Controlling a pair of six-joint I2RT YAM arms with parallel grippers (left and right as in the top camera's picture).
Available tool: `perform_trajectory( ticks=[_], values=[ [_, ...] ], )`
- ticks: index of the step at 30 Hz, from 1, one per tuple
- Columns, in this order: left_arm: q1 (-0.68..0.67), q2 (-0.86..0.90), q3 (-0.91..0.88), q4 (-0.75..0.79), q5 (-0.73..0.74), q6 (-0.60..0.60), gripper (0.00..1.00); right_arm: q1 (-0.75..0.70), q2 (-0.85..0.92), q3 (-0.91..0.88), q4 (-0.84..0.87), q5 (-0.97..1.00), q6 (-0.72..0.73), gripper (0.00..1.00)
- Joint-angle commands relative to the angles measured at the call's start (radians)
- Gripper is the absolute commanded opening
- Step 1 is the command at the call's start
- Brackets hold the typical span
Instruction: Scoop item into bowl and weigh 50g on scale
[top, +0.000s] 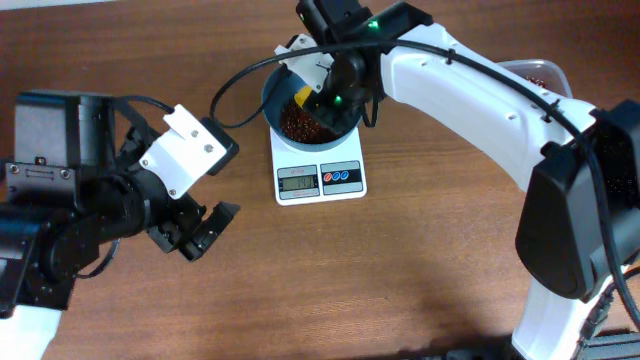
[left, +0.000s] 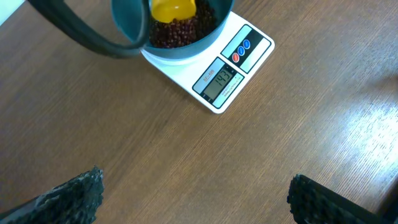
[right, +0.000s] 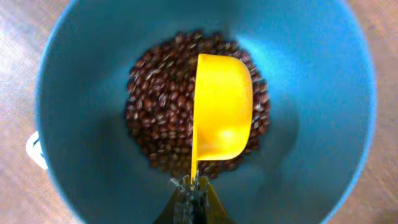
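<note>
I find the right gripper (right: 194, 190) clamped on the handle of the yellow scoop (right: 222, 106), whose cup sits over the beans (right: 158, 106) heaped in the teal bowl (right: 81, 74). The bowl stands on the white scale (top: 292, 157). Its display (left: 217, 81) reads 143-odd, I think, but the digits blur. The left gripper (top: 207, 230) hangs wide apart over the table (top: 400, 280).

Wooden table (top: 400, 280), yellow scoop (right: 222, 106), clear tub (top: 545, 67) at far edge

Bright, even light — soft glare streaks the table (left: 364, 118), and the bowl (right: 323, 93) rim looks slightly blurred.
</note>
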Motion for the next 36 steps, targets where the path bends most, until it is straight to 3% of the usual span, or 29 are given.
perform_trajectory(
  ticks=[1,4,9,18,27,32,36],
  values=[
    [0.005,0.000,0.018,0.000,0.001,0.012,0.99,0.011,0.006,0.015,-0.026,-0.040,0.011,0.06],
    [0.005,0.000,0.018,0.000,0.001,0.012,0.99,0.010,0.005,0.037,-0.030,-0.057,0.043,0.06],
    [0.005,0.001,0.018,0.000,0.001,0.012,0.99,-0.034,0.005,0.039,-0.029,-0.257,0.111,0.06],
    [0.005,0.000,0.018,0.000,0.001,0.012,0.99,-0.238,0.005,0.039,-0.029,-0.756,0.218,0.06],
    [0.005,0.000,0.018,0.000,0.001,0.012,0.99,-0.397,-0.100,0.053,-0.030,-0.760,0.226,0.05],
    [0.005,0.000,0.018,0.000,0.001,0.012,0.99,-0.619,-0.219,0.053,-0.086,-0.736,0.220,0.05],
    [0.005,0.000,0.018,0.000,0.001,0.012,0.99,-0.788,-0.225,0.053,-0.227,-0.705,0.113,0.05]
  ],
)
